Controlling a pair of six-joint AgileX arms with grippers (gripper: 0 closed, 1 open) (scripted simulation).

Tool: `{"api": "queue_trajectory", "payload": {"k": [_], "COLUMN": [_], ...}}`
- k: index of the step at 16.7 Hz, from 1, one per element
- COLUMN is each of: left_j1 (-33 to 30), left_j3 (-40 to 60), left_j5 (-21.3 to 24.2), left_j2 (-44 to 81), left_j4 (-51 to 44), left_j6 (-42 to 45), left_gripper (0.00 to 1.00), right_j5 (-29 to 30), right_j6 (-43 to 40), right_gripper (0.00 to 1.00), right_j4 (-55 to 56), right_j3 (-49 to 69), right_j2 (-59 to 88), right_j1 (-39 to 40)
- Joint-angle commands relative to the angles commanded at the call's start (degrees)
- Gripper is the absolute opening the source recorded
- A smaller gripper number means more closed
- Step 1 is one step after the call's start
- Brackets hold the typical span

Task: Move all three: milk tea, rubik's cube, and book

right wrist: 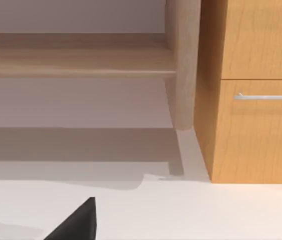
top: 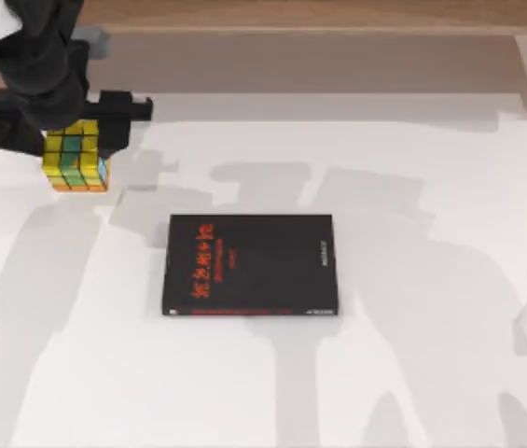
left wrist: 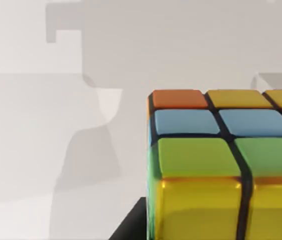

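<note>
- Left gripper (top: 75,149), far-left of table (top: 412,392), clamped on rubik's cube (top: 76,157).
- Book (top: 250,266) lies flat mid-table, black cover up, well apart to gripper's right.
- Right gripper: fingers' state can't tell.

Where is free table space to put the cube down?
Bare table lies right of the book, in front of it, and left of it. It is crowded at the far left corner, where the left gripper holds the rubik's cube.

- A rendered indoor room, home or office in look.
- Plain white worktop (top: 384,392) under hard light.
- Wooden cabinet (right wrist: 255,125) with metal drawer handle (right wrist: 268,97).
- Pale wooden furniture leg (right wrist: 183,65) on a grey floor (right wrist: 71,105).
</note>
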Motion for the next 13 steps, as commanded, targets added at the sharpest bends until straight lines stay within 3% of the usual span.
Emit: {"api": "queue_trajectory", "payload": {"k": [7,13], "left_j1": [-3.5,-5.3], "left_j3": [-8.1,-11.0], "left_j5": [-7.9,-11.6], "left_j2": [-17.1,-25.6], "left_j4": [27.7,48.5], "left_j6": [1.9,6.6], "left_gripper": [0.00,0.00], "right_j5": [0.0,0.0], "right_j6": [0.0,0.0], "right_gripper": [1.00,1.00], "right_j4": [0.0,0.0], "right_j3": [0.0,0.0], "right_j2": [0.0,0.0], "right_j1": [0.0,0.0]}}
